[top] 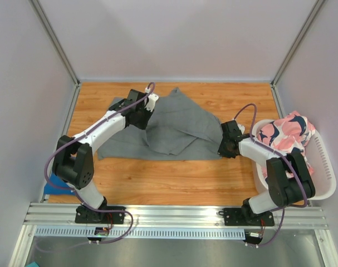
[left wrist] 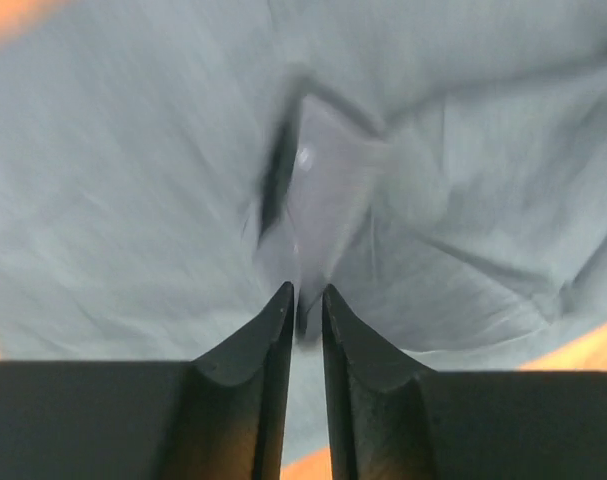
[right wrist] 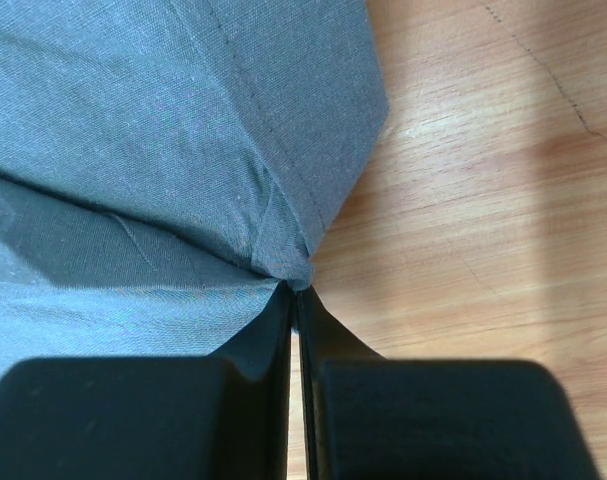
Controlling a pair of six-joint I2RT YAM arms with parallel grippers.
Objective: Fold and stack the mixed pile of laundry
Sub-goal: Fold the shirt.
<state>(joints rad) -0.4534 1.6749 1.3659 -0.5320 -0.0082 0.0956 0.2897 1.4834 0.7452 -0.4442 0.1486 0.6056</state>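
1. Grey garment point(top: 171, 130): the long grey piece lay spread and rumpled across the far middle of the wooden table point(top: 174, 178). One flap was folded over its centre. Its left part ran under the left arm; its right corner reached the right arm's fingers.
2. Pink garment point(top: 284, 133): pink cloth with a dark-and-white pattern, heaped in the basket point(top: 326, 172) at the right edge of the table, well apart from the grey garment.
3. Blue garment point(top: 55, 182): a small bright blue patch at the left edge of the table, mostly hidden behind the left arm's elbow.
4. Right gripper point(right wrist: 295, 292): low at the right corner of the grey garment, fingers pressed together with the hemmed corner pinched at their tips. Bare wood lay to the right of the corner.
5. Left gripper point(left wrist: 303, 295): over the far left part of the grey garment. Its fingertips stood close, a narrow slit between them, and a raised ridge of cloth stood just beyond the tips. The wrist view was blurred, so whether cloth was caught between them could not be told.
6. Basket: white slotted plastic, beside the right arm's base.
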